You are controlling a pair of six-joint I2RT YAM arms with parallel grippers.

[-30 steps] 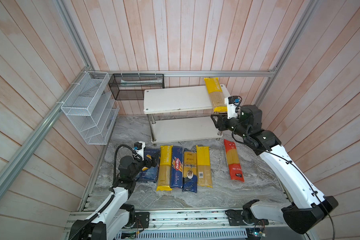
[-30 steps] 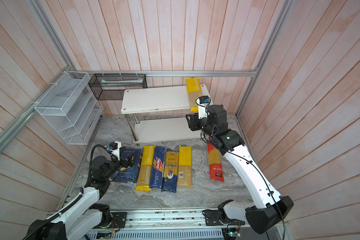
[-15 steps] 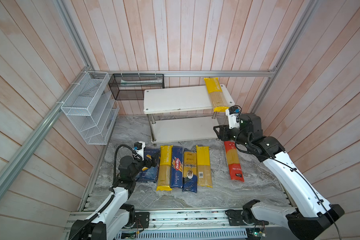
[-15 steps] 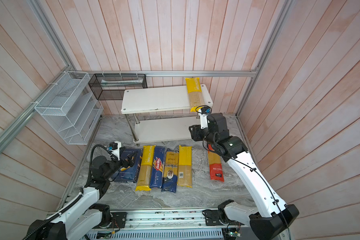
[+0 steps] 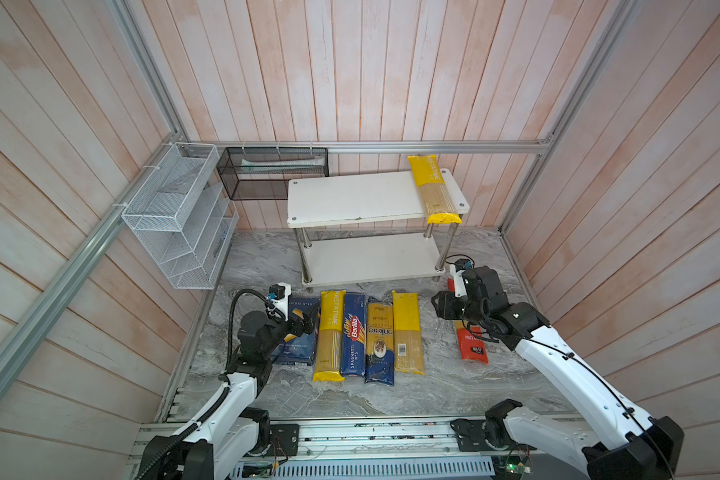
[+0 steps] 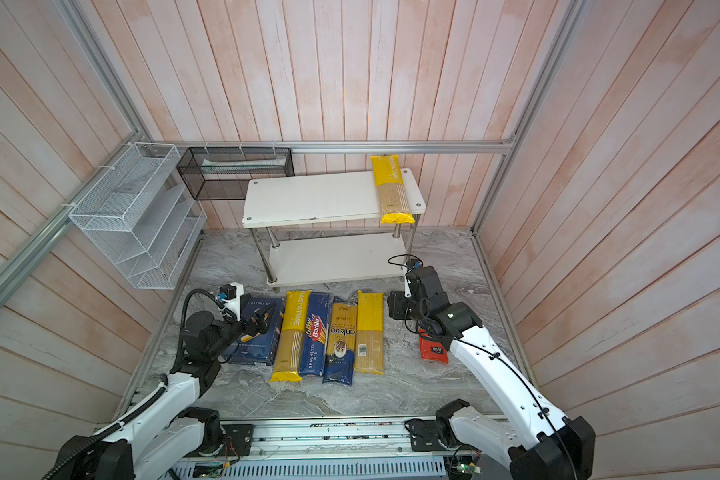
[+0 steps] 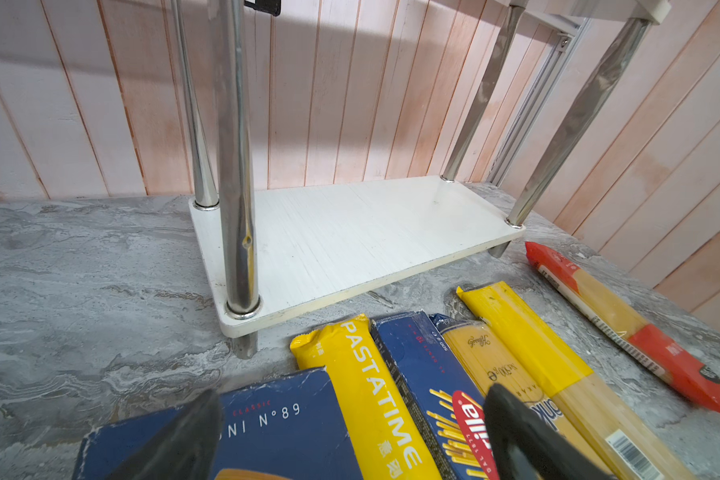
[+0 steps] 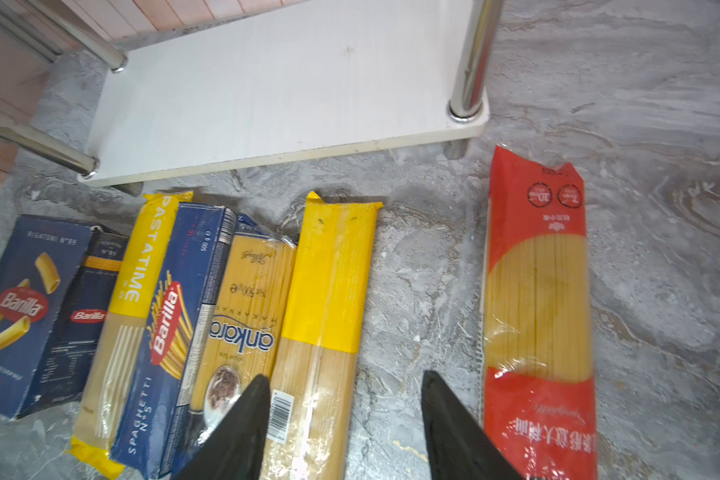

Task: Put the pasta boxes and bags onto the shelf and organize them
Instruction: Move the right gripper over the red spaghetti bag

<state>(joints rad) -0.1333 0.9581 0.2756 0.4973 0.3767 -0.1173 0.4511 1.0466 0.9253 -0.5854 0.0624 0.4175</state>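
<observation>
The shelf (image 5: 350,199) stands at the back with one yellow PASTATIME bag (image 5: 433,189) across the right end of its top board; its lower board (image 8: 275,83) is bare. In a row on the floor lie the wide Barilla box (image 5: 300,351), a yellow PASTATIME bag (image 5: 330,332), the Spaghetti box (image 5: 353,332), the ankara bag (image 5: 379,340) and a barcoded yellow bag (image 5: 407,332). The red bag (image 5: 472,347) lies apart at the right. My left gripper (image 7: 352,392) hangs open over the wide box. My right gripper (image 8: 346,376) is open and empty above the gap between the barcoded bag and the red bag.
A white wire mesh rack (image 5: 175,216) hangs on the left wall and a black mesh basket (image 5: 273,172) on the back rail. Wooden walls close in on three sides. An aluminium rail (image 5: 350,436) runs along the front edge.
My right arm has come down from the shelf's top board to well above the floor in front of the shelf, its jaws widening. The left arm and all the packs have stayed put.
</observation>
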